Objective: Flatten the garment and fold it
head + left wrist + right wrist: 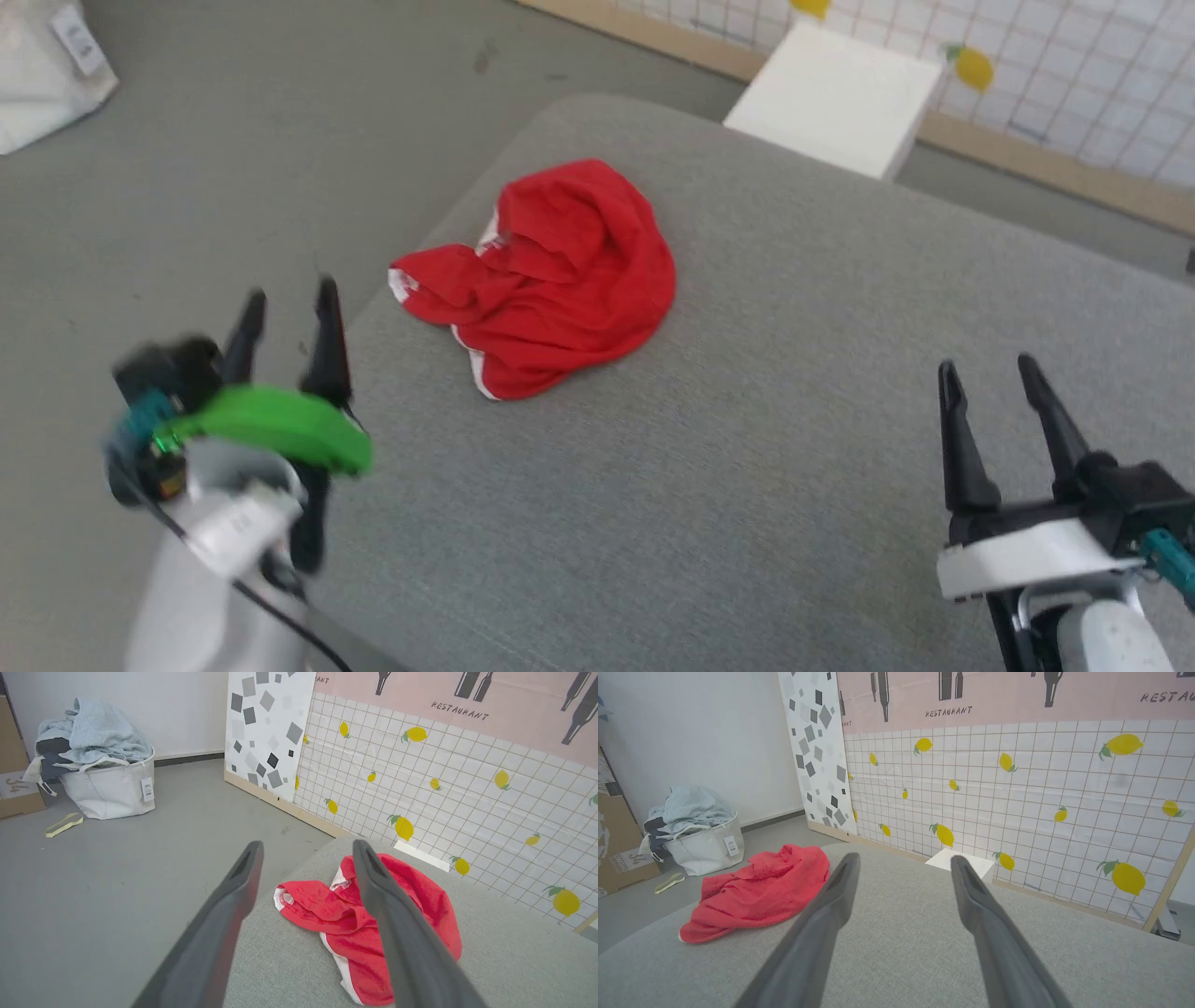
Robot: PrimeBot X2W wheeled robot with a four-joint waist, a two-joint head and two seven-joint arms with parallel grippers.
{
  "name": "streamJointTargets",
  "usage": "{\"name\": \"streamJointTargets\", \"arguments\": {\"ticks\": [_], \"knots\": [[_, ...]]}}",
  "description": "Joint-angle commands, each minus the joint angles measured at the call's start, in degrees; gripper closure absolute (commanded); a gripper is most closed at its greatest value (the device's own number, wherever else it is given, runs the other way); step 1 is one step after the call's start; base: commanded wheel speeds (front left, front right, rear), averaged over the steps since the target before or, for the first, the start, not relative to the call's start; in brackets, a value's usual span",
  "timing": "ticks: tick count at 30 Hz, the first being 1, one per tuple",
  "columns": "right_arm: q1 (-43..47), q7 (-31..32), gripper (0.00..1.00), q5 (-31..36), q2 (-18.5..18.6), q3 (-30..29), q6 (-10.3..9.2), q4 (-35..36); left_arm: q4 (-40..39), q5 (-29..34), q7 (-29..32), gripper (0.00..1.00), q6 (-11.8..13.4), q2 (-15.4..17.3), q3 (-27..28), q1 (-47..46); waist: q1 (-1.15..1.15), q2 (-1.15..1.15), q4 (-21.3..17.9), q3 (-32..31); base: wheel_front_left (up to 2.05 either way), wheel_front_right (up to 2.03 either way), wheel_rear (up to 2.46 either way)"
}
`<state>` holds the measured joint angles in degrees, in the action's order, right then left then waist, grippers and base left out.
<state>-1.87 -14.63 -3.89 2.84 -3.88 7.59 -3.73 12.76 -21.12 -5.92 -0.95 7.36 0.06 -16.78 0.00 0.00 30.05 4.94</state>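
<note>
Two open, empty grippers: left gripper at eight o'clock of the crumpled shorts, right gripper at four. Shorts lie near the counter's ten o'clock edge; probably best to pinch opposite sides and spread outward.

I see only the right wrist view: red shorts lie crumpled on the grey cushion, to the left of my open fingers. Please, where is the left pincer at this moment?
Observer: In the head view the left pincer is open at the cushion's left edge, close to the shorts but not touching them.
Operator: Is there an edge that it could take?
Observer: In the left wrist view a white-trimmed hem lies on the side facing that pincer.
Operator: And how does my right pincer stand to the shorts?
Observer: The head view shows the right pincer open, to the shorts' right and clearly farther off than the left one.
</note>
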Motion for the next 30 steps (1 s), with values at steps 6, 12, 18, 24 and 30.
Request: {"name": "streamJointTargets", "arguments": {"ticks": [6, 12, 18, 24, 30], "knots": [[-5.1, 0.4, 0.00, 1.2, 0.0, -0.3, -0.10, 2.8, 2.3, -7.8, 14.1, 0.00, -0.8, 3.6, 3.7, -11.2, 0.00, 0.00, -12.4, 16.2, 0.00, 0.00, 0.00], [-8.4, 0.1, 0.00, 0.7, 0.0, -0.4, -0.10, 3.0, 3.7, -13.9, 29.9, 0.00, 1.0, 7.4, 6.1, -15.7, 0.00, 0.00, -18.8, 23.4, 0.00, 0.00, 0.00], [-10.8, -0.2, 0.00, -0.7, 0.0, -0.5, -0.10, 3.0, 5.4, -16.8, 44.2, 0.00, 5.3, 11.0, 7.1, -15.1, 0.00, 0.00, -23.6, 28.1, 0.00, 0.00, 0.00], [-12.3, -0.3, 0.00, -1.6, 0.0, 0.4, -0.10, 2.4, 5.7, -17.6, 51.8, 0.00, 9.7, 12.4, 7.9, -11.7, 0.00, 0.00, -25.8, 29.4, 0.00, 0.00, 0.00], [-12.1, -0.4, 0.00, -2.5, 0.0, 0.1, -0.10, 1.7, 4.0, -18.1, 57.1, 0.98, 11.0, 12.9, 6.9, -7.5, 0.00, 0.00, -25.9, 27.1, 0.00, 0.00, 0.00]]}}
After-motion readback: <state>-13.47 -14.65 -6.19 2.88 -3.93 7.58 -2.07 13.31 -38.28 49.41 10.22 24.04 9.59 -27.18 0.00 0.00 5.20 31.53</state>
